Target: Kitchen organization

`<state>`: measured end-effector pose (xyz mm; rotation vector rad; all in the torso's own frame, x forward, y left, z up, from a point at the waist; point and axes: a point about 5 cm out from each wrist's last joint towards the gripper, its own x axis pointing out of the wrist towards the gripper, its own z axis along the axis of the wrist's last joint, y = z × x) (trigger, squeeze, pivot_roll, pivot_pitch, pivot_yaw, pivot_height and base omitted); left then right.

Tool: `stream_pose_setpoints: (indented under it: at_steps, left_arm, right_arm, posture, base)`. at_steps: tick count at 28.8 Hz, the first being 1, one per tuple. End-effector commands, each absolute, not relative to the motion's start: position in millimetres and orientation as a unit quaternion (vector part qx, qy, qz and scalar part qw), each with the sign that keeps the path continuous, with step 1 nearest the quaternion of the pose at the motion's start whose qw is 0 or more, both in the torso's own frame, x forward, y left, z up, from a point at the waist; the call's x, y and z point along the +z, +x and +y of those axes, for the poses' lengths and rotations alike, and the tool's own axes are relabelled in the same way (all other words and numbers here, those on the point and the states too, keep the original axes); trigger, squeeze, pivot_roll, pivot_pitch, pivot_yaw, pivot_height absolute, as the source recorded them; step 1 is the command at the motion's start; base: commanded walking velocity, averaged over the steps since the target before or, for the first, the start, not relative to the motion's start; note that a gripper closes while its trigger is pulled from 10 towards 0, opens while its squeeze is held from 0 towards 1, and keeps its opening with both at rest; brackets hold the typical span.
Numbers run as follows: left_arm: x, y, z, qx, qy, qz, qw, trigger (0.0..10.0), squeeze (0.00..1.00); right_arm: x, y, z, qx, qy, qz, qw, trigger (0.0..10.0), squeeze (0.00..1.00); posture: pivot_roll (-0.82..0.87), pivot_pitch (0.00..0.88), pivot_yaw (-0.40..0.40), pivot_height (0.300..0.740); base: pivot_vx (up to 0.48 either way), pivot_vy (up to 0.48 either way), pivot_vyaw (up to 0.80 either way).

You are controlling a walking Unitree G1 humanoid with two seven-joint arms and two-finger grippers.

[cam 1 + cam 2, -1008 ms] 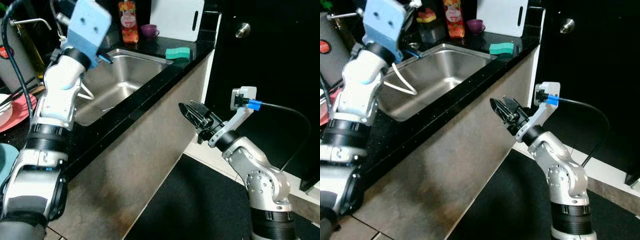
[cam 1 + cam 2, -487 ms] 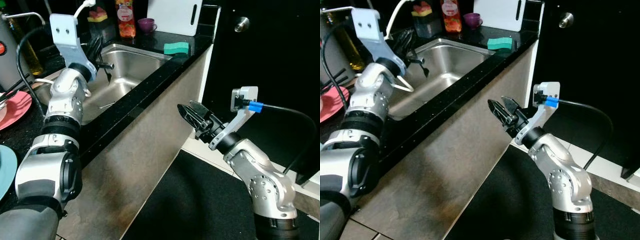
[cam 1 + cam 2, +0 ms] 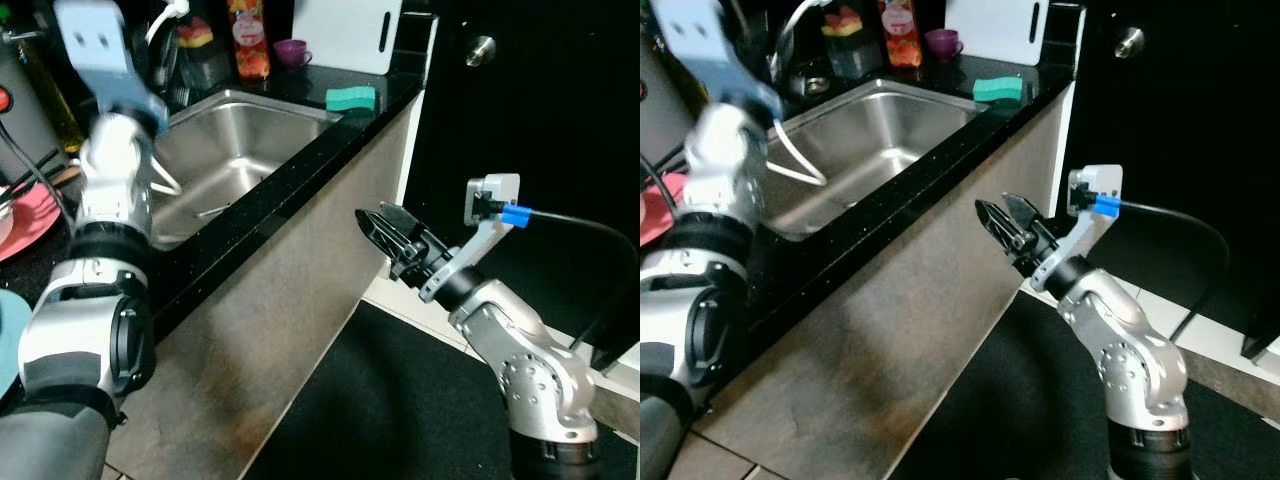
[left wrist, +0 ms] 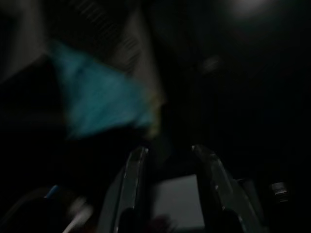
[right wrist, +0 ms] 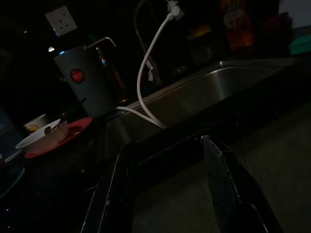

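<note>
The right gripper [image 3: 383, 228] sits at centre frame, fingers slightly parted and empty, before the counter's grey front panel [image 3: 290, 310]. The left gripper [image 4: 167, 165], blurred and dark, shows a narrow gap with nothing held. At upper left lies the steel sink [image 3: 225, 160] (white hose [image 3: 790, 165] draped in), green sponge [image 3: 351, 97] on its rim.

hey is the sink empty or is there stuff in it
Nearly empty. The sink shows a bare steel basin with a white hose hanging in at the rim and a small utensil-like piece on the bottom.
</note>
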<state>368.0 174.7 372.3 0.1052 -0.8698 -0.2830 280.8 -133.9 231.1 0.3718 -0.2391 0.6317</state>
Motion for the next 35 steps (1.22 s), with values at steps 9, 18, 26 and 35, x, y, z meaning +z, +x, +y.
stream_pose_setpoints:
  at_steps: [9, 18, 26, 35]
  left_arm:
    - [320.9, 309.9, 139.7, -0.293, -0.007, -0.359, 0.886, 10.0, 0.0]
    - [303.0, 290.3, 134.9, -0.245, -0.057, -0.311, 0.917, 10.0, 0.0]
    - [280.2, 279.8, 120.5, -0.247, -0.039, -0.261, 0.932, 10.0, 0.0]
    - [287.2, 277.6, 119.3, -0.229, -0.022, -0.261, 0.937, 10.0, 0.0]
  right_arm:
    - [231.4, 291.3, -127.7, 0.324, 0.186, -0.116, 0.92, 10.0, 0.0]
    - [228.4, 299.3, -130.7, 0.302, 0.186, -0.119, 0.927, 10.0, 0.0]
    - [223.7, 299.4, -131.3, 0.295, 0.191, -0.118, 0.929, 10.0, 0.0]
    - [216.9, 298.4, -118.6, 0.313, 0.201, -0.112, 0.922, 10.0, 0.0]
  posture:
    - [0.0, 0.0, 0.048, 0.74]
    - [0.01, 0.0, 0.065, 0.74]
    - [0.03, 0.0, 0.072, 0.74]
    - [0.04, 0.0, 0.071, 0.74]
  base:
    - [0.0, 0.0, 0.0]
    - [0.0, 0.0, 0.0]
    - [0.0, 0.0, 0.0]
    - [0.0, 0.0, 0.0]
